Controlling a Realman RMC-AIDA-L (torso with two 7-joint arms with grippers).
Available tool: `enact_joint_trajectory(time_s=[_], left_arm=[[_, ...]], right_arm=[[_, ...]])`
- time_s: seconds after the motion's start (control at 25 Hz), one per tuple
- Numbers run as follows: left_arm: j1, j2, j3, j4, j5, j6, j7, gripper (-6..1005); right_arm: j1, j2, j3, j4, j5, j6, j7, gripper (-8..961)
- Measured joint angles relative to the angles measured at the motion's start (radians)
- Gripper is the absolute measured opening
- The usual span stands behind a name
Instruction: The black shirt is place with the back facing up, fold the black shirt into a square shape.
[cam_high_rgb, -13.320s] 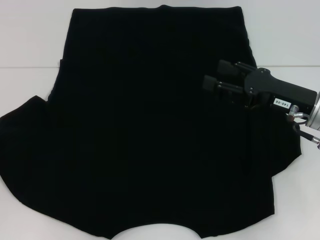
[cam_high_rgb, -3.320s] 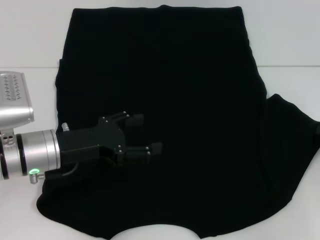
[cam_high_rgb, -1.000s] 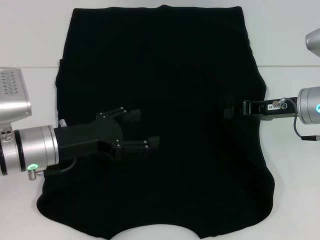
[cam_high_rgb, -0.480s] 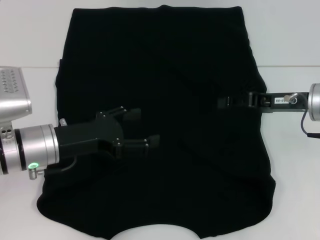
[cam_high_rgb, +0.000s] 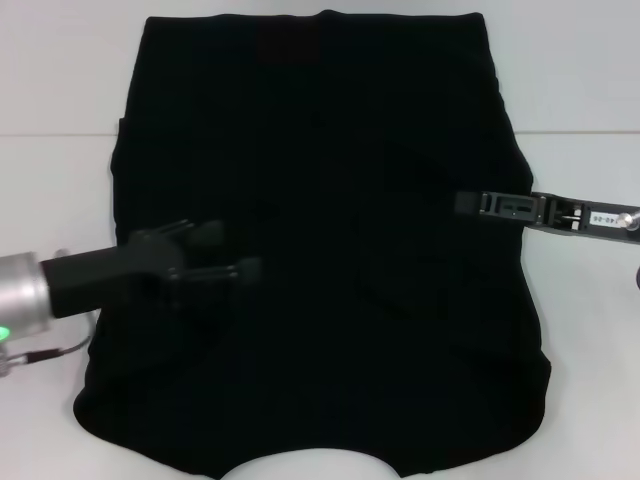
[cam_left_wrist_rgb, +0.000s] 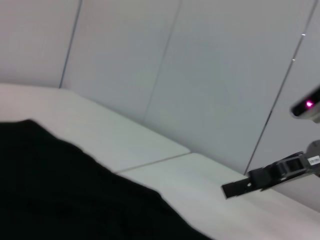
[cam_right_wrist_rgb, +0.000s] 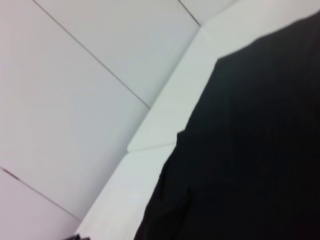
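head view: black shirt flat on white table, both sleeves folded in, body near rectangular, ready for next fold. left gripper above left half, fingers spread, empty. right gripper edge-on at right edge, opening cannot tell.
left wrist view: shirt edge, right gripper beyond.
right wrist view: shirt, table.

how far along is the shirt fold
Both sleeves of the black shirt look folded in, leaving a rough rectangle. In hand: nothing; the left gripper, open, hovers over the left side, the right gripper over the right edge. Left: folding it lengthwise into a square.
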Motion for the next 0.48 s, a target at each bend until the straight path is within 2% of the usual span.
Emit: enact_joint_trajectory(time_s=[0.2, 0.32, 0.48], left_arm=[[0.058, 0.008, -0.073, 0.131, 0.121, 0.085, -0.095, 946], [0.084, 0.008, -0.125, 0.193, 0.195, 0.120, -0.100, 945], [0.124, 0.006, -0.152, 0.252, 0.268, 0.098, -0.059, 945]], right_arm=[[-0.021, 0.007, 0.001, 0.002, 0.050, 0.002, -0.051, 879], [-0.018, 0.009, 0.002, 0.003, 0.059, 0.012, -0.066, 906], [0.001, 0.011, 0.003, 0.022, 0.061, 0.040, -0.069, 942]])
